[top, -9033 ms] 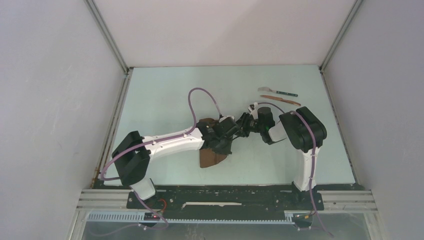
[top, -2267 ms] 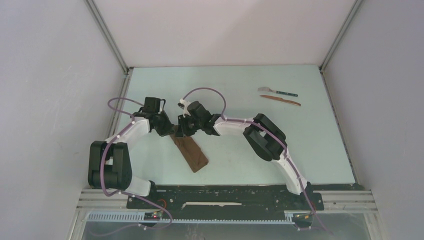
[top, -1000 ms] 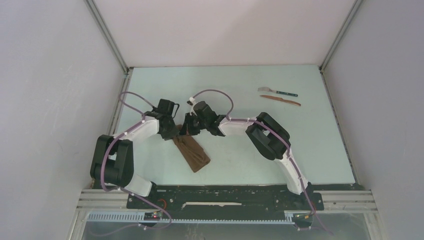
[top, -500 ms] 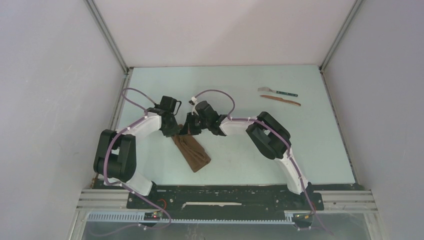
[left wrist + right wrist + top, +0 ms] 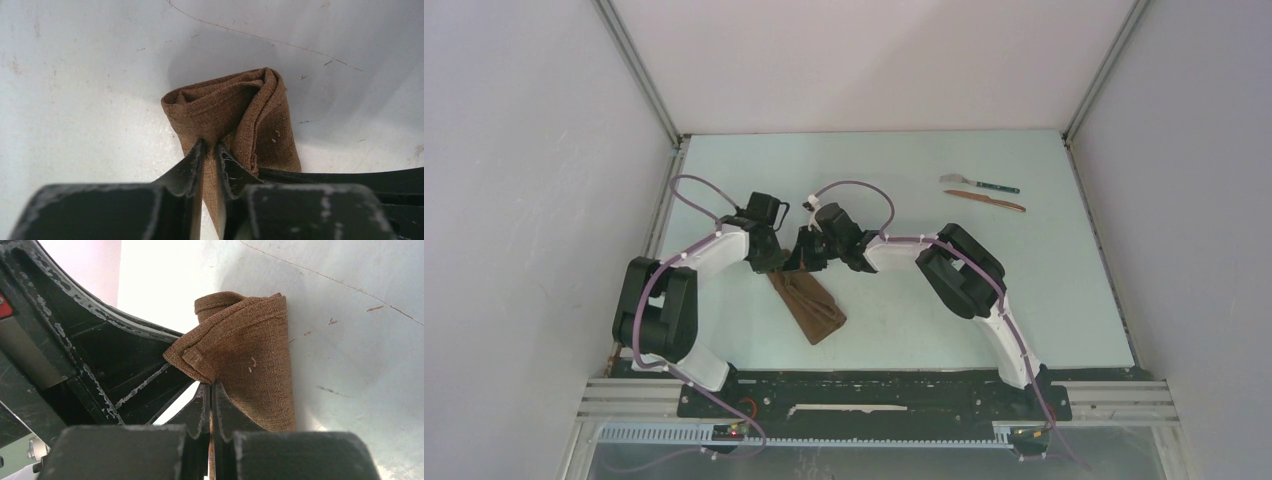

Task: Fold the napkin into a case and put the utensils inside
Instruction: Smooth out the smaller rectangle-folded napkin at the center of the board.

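The dark-brown napkin (image 5: 812,308) lies folded into a narrow oblong case, slanting from centre-left toward the near edge. Its far end is lifted and bunched between both grippers. My left gripper (image 5: 780,264) pinches a fold of that end; in the left wrist view its jaws (image 5: 210,146) stand narrowly apart with brown cloth (image 5: 235,107) filling the gap. My right gripper (image 5: 804,260) is shut on the opposite edge, with the cloth (image 5: 252,347) squeezed at its tips (image 5: 212,386). The utensils lie far right at the back: a silver fork with a teal handle (image 5: 980,184) and a reddish-brown knife (image 5: 985,200).
The two grippers nearly touch over the cloth's far end; the left one's black body (image 5: 95,355) fills the left of the right wrist view. White enclosure walls ring the pale table (image 5: 894,160). A black rail (image 5: 874,395) runs along the near edge.
My left gripper has closed down onto the napkin's far end and its arm has moved to the left. The right gripper has closed on the cloth.
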`<state>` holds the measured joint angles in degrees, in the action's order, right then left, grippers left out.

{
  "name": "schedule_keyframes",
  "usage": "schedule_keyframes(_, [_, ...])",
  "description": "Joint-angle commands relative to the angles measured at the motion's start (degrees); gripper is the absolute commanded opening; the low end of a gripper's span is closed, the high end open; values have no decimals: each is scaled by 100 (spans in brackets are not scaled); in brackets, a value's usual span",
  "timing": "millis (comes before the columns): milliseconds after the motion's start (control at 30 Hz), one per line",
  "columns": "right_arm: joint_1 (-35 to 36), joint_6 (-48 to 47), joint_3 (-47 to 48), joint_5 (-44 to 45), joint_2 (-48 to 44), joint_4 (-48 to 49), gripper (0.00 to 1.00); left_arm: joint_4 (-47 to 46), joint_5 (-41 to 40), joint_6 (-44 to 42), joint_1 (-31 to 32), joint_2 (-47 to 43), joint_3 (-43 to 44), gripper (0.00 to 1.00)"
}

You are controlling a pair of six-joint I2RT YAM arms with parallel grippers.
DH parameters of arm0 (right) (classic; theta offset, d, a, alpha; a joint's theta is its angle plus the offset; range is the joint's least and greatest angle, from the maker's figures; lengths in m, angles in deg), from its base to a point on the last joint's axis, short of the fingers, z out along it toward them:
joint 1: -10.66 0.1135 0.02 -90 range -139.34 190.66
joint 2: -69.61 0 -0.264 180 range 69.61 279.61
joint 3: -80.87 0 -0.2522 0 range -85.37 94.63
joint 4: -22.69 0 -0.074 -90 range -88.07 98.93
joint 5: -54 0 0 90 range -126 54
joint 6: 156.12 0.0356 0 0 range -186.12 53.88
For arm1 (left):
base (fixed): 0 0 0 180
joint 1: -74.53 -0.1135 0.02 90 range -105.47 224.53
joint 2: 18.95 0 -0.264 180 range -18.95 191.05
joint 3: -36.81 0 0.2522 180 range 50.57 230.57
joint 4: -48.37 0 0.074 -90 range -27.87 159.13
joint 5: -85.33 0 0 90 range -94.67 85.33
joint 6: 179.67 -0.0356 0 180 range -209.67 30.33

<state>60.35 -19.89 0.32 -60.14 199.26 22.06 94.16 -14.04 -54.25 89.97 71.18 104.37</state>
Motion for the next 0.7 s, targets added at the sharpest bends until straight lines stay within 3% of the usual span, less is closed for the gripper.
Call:
schedule_keyframes(0, [40, 47, -34, -55, -361, 164, 0, -152, -141, -84, 48, -188, 44, 10])
schedule_keyframes(100, [57, 170, -78, -79, -348, 230, 0, -80, -199, -98, 47, -302, 100, 0])
schedule_keyframes(433, [193, 1214, -210, -319, 115, 1289, 0, 79, 70, -343, 29, -393, 163, 0])
schedule_keyframes(667, [370, 952, -273, 256, 342, 866, 0, 138, 300, -376, -14, -596, 203, 0])
